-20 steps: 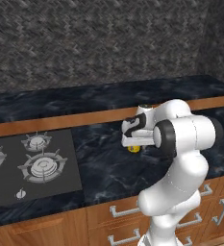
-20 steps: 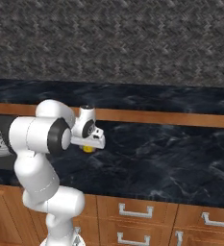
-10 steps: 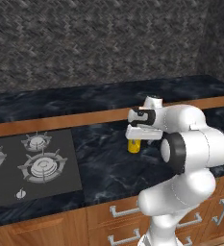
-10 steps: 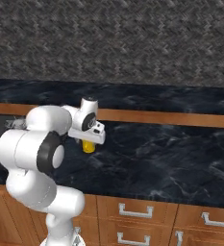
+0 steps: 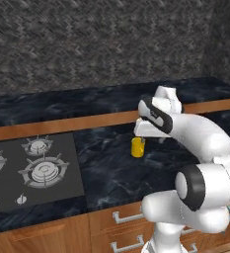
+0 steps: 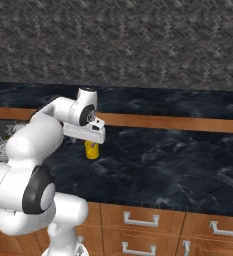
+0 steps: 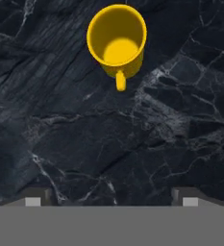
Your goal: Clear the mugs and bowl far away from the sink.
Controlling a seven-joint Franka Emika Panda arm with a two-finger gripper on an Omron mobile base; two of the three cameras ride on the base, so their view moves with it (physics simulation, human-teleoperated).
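Observation:
A plain bright yellow mug (image 5: 137, 147) (image 6: 92, 150) stands upright on the dark marble counter (image 5: 116, 168), just in front of the wooden strip. Seen from the hand, the mug (image 7: 117, 41) is empty and its handle points toward my fingers. My gripper (image 5: 144, 135) (image 6: 93, 140) (image 7: 111, 201) hangs open a little above the mug, fingertips (image 7: 33, 200) wide apart with nothing between them. The bowl and the sink are out of view.
A black stovetop (image 5: 32, 168) with burners lies to the left of the mug. A wooden strip (image 6: 178, 122) runs along the counter, with a raised dark ledge and stone wall behind it. Drawers (image 6: 138, 225) sit below the counter's front edge.
My hand has risen slightly off the mug while the arm's elbow swung down and outward. The mug stays in the same spot on the counter.

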